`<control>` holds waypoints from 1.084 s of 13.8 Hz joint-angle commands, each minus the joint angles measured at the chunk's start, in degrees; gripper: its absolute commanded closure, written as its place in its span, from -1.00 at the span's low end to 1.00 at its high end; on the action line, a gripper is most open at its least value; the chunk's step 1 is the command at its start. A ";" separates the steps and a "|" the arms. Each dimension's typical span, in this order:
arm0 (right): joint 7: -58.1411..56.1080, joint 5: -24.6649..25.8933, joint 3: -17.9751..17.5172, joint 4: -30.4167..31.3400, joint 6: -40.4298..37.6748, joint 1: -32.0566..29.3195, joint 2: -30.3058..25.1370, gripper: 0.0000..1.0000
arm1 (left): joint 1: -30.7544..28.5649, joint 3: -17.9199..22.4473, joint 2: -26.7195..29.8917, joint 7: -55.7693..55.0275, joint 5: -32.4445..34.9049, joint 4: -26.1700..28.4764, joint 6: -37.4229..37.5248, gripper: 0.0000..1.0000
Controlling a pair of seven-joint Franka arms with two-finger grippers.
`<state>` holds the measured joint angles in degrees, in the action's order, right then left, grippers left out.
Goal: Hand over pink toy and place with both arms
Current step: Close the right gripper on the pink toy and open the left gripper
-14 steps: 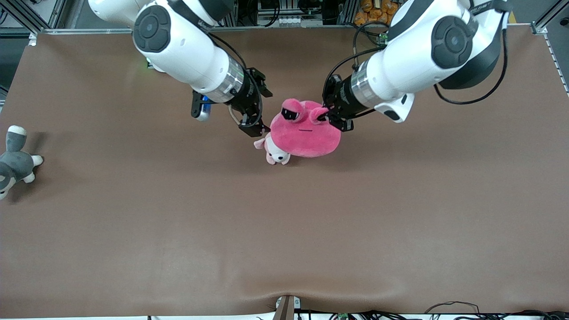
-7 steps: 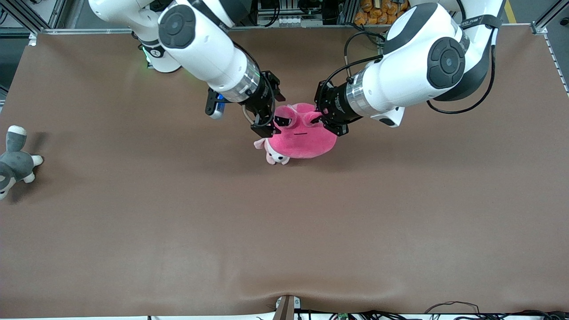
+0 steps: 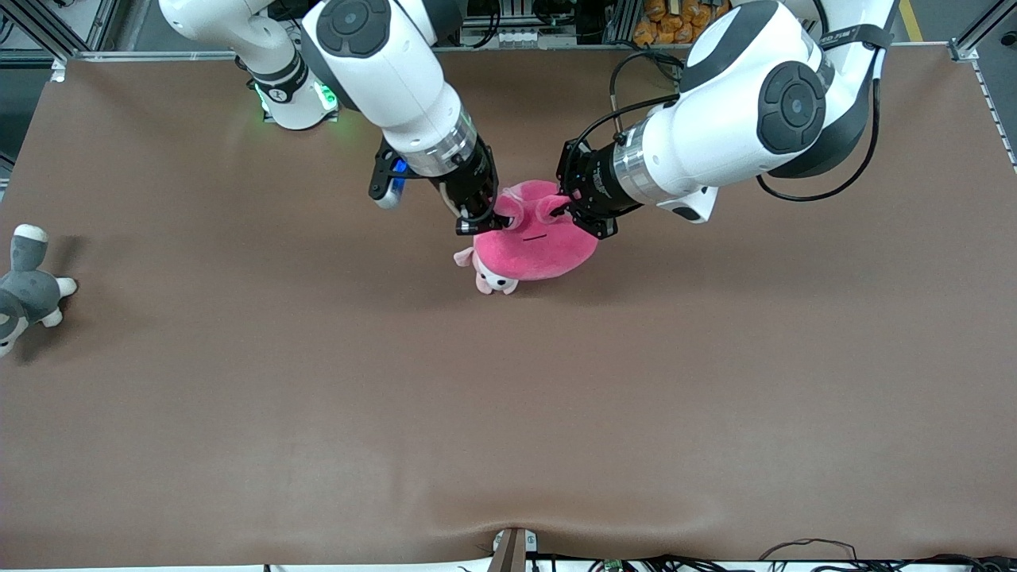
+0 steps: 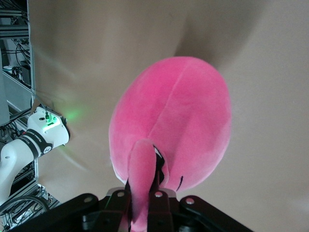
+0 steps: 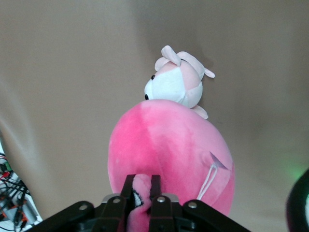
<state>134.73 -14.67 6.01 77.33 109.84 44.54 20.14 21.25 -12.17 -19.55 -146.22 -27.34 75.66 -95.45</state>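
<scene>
Pink toy (image 3: 536, 250) — one eye stalk hidden inside the right claw (image 3: 485, 225), the other inside the left claw (image 3: 574, 211).
Pale puppy plush (image 3: 489, 272) — body covered by the pink toy; only head and paws show.
Grey plush (image 3: 24, 290) — cut off by the picture's edge at the right arm's end of the bench (image 3: 508, 413).

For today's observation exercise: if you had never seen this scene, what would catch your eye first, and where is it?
The hot-pink toy at mid-table, pinched by both arms at once: the left gripper is shut on one eye stalk, the right gripper on the other. A pale puppy plush peeks out beside it, and a grey plush lies at the right arm's end of the table.
</scene>
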 commanded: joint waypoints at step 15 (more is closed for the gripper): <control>-34.47 -4.73 0.50 -0.51 -24.75 -37.45 -8.27 1.00 | -16.93 1.01 6.81 49.66 6.04 -1.13 8.79 -1.00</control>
<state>110.20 -15.81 7.91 76.19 87.70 15.57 12.68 7.17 -10.76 -13.68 -105.88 -24.39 73.93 -88.42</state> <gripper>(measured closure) 0.899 0.000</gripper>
